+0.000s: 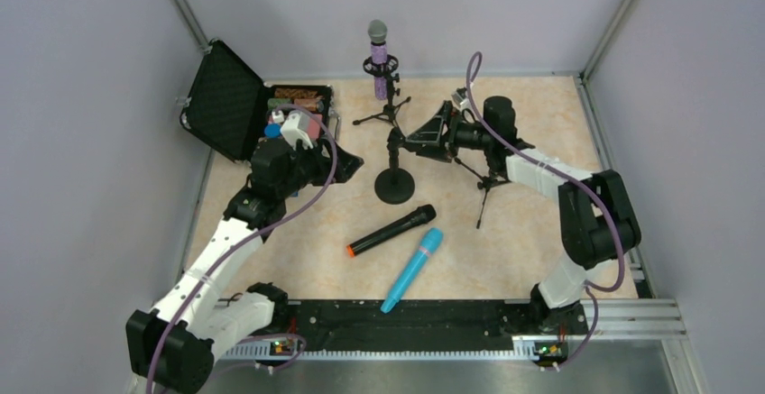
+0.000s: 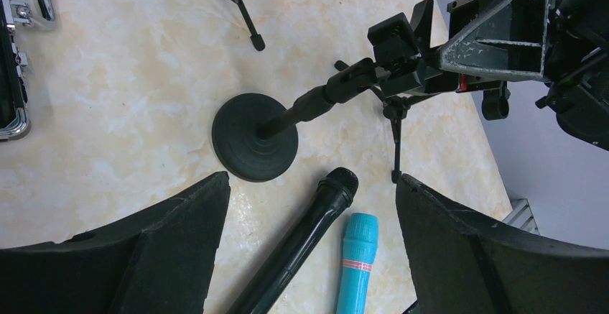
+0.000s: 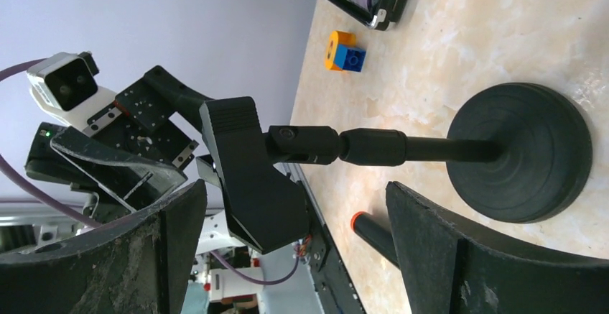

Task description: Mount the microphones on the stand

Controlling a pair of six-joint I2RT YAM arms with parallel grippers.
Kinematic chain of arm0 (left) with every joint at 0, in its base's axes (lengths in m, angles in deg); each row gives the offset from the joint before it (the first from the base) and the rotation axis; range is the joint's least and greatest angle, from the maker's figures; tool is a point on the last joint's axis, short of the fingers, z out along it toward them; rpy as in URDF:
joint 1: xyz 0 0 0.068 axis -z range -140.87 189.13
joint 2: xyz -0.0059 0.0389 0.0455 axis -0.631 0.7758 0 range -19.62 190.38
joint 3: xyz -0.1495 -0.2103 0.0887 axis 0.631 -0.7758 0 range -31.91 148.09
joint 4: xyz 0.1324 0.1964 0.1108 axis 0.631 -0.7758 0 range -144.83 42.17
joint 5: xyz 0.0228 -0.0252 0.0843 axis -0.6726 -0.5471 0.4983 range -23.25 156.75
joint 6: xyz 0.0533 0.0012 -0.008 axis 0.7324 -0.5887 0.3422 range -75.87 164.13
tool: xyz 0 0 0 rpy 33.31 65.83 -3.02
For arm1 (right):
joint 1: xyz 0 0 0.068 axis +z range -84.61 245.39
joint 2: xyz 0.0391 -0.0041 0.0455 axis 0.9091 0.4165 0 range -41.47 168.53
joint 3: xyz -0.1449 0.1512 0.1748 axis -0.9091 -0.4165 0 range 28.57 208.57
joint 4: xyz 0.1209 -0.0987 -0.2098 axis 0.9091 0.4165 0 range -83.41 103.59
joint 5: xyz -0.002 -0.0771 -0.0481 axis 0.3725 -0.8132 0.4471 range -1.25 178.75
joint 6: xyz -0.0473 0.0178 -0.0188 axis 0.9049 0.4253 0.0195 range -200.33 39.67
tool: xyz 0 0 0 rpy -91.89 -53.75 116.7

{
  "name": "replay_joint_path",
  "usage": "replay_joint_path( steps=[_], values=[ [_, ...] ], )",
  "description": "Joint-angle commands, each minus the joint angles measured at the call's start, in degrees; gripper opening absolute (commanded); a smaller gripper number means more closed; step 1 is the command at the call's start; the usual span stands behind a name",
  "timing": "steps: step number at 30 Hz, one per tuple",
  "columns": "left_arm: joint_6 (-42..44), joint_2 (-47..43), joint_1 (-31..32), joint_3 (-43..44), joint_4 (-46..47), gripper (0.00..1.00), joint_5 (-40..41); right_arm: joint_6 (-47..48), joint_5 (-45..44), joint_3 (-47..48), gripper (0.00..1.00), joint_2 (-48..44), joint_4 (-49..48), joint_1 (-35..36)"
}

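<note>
A glittery purple microphone (image 1: 378, 51) stands clipped upright in a small tripod stand (image 1: 382, 110) at the back. A black microphone (image 1: 391, 230) with an orange end and a light blue microphone (image 1: 412, 268) lie side by side on the table; both show in the left wrist view, black (image 2: 309, 235) and blue (image 2: 357, 260). A round-base stand (image 1: 394, 184) has an empty clip (image 3: 248, 170). My right gripper (image 3: 294, 188) is open with the clip between its fingers. My left gripper (image 2: 312, 185) is open and empty, above the table left of that stand.
A second tripod stand (image 1: 487, 182) is under the right arm. An open black case (image 1: 225, 101) with small items sits at the back left. Orange and blue toy blocks (image 3: 345, 52) lie beside it. A black rail (image 1: 406, 317) runs along the near edge.
</note>
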Motion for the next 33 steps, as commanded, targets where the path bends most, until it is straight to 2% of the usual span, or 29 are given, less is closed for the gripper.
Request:
replay_joint_path(
  steps=[1, 11, 24, 27, 33],
  values=[
    [0.2, -1.0, -0.1, -0.3, 2.7, 0.90, -0.2, -4.7, 2.9, 2.6, 0.91, 2.0, -8.5, 0.9],
    [1.7, -0.9, -0.1, 0.0, 1.5, 0.90, 0.9, -11.3, 3.9, 3.5, 0.77, 6.3, -17.3, 3.3],
    [1.7, -1.2, -0.1, -0.5, 1.2, 0.90, 1.4, -14.8, 7.8, 4.4, 0.34, 7.7, -21.5, 3.3],
    [1.7, -1.1, -0.1, -0.4, 1.2, 0.90, 1.4, -13.6, 8.4, 5.4, 0.28, 8.4, -19.9, 3.3],
    [2.0, -1.4, -0.1, -0.6, 1.0, 0.90, 1.6, -4.9, 8.6, 9.1, 0.19, 9.2, -6.6, 3.1]
  ],
)
